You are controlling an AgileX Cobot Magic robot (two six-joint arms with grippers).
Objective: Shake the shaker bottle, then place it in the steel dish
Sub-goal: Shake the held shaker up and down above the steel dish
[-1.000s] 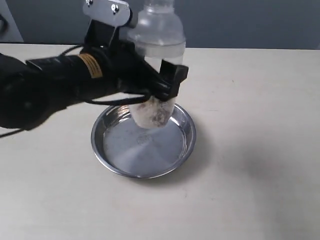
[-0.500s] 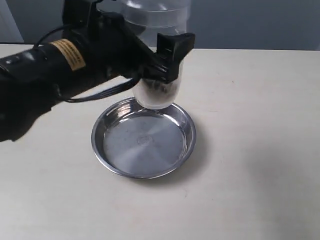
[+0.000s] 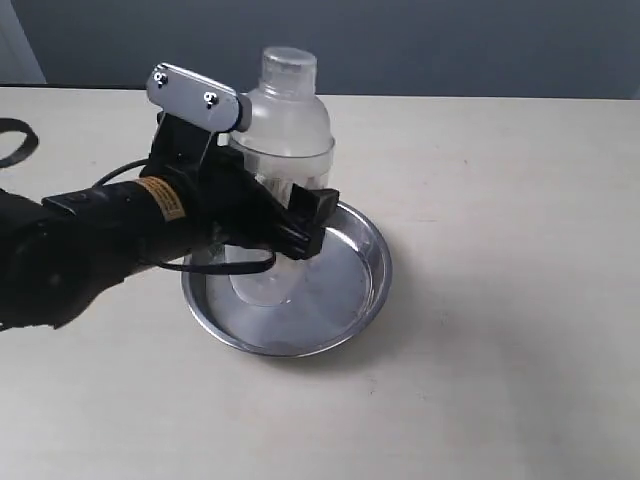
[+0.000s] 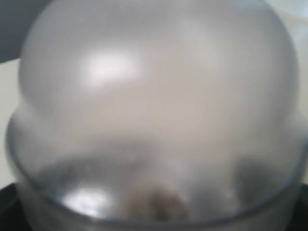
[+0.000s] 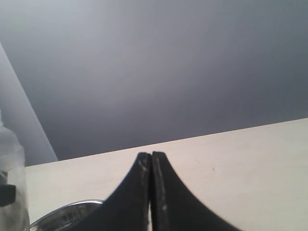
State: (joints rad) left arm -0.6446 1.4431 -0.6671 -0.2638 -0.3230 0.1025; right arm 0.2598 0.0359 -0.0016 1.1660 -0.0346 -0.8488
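The shaker bottle (image 3: pixel 285 120), clear frosted plastic with a round cap, stands upright with its base low inside the steel dish (image 3: pixel 366 262); whether the base touches the bottom I cannot tell. My left gripper (image 3: pixel 286 214) comes in from the left and is shut on the bottle's body, its near finger (image 3: pixel 310 224) across the front. In the left wrist view the shaker bottle (image 4: pixel 154 96) fills the picture, blurred, with a brown patch low down. My right gripper (image 5: pixel 151 156) is shut on nothing, off to the side; the dish rim (image 5: pixel 67 209) and the bottle (image 5: pixel 9 168) show beside it.
The dish sits on a pale beige table (image 3: pixel 500 330) with a dark grey wall (image 3: pixel 450 45) behind it. The black left arm (image 3: pixel 90 240) lies across the left of the table. A black cable (image 3: pixel 15 140) loops at the far left edge.
The left gripper has brought the bottle down from above the dish, after an up swing, so that its base now sits low inside the dish. The cap is back in view.
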